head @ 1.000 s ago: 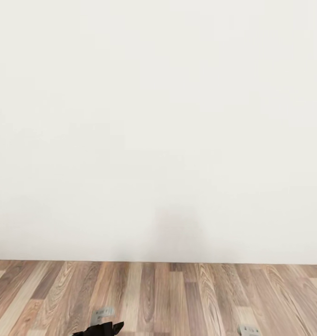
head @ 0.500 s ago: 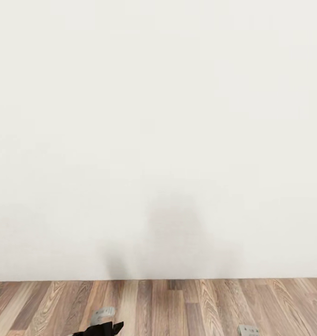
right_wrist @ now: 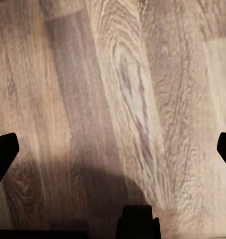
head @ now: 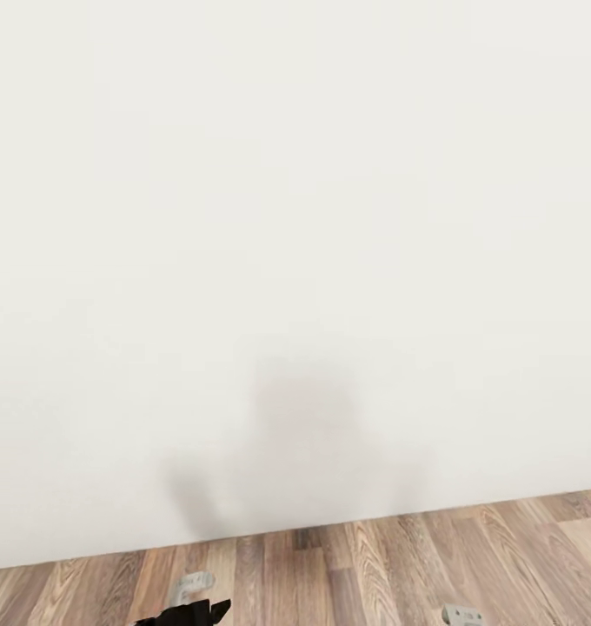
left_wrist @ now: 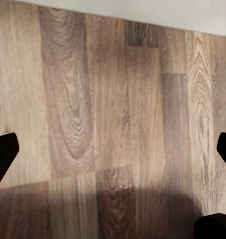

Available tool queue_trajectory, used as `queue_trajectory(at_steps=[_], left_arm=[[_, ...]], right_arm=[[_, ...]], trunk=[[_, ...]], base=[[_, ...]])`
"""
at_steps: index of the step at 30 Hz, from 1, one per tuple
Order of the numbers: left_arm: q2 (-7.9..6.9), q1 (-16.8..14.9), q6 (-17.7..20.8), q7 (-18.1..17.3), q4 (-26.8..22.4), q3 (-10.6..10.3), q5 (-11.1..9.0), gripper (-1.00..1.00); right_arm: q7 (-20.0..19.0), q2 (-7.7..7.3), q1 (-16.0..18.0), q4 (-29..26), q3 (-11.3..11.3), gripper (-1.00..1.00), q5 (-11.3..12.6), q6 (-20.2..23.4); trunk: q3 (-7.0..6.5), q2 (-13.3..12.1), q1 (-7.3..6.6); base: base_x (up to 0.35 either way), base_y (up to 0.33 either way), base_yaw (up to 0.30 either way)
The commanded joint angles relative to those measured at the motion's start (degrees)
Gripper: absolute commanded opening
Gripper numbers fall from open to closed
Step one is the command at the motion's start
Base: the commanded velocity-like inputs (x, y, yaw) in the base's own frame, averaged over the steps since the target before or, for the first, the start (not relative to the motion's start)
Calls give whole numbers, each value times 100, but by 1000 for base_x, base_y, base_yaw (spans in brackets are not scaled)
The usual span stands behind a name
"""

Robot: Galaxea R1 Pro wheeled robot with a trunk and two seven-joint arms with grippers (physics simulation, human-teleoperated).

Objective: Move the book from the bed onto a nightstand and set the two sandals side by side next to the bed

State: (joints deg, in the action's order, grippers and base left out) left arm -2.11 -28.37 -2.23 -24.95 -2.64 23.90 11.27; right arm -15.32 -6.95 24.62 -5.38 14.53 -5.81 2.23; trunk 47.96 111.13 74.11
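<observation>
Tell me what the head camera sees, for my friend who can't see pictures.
A big plain white wall is very close, with a soft grey shadow low on it. Below runs a strip of wood-plank floor.

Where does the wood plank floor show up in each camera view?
Head view: the floor is a slanted strip along the bottom, below the white wall.
Left wrist view: the floor covers most of the picture, with the wall as a thin strip at one edge.
Right wrist view: floor planks, partly shadowed.
Shared landmark: the wall-floor seam, in the head and left wrist views.
</observation>
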Motion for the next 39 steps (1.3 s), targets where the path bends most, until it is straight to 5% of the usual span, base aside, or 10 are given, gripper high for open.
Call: queue_trajectory(at_steps=[1, 20, 39], left_arm=[[-1, -2, -23, -15, 3, 44, 60, 100], [0, -2, -23, -10, 8, 43, 60, 100], [1, -2, -23, -10, 9, 44, 60, 100]], right_arm=[[-24, 0, 1, -9, 50, 100, -60, 23], [-24, 1, 5, -7, 50, 100, -60, 23], [-24, 1, 2, -9, 50, 100, -60, 23]], trunk=[[5, 2, -1], [5, 2, -1], [5, 2, -1]], base=[[5, 0, -236], [6, 0, -237], [195, 0, -236]])
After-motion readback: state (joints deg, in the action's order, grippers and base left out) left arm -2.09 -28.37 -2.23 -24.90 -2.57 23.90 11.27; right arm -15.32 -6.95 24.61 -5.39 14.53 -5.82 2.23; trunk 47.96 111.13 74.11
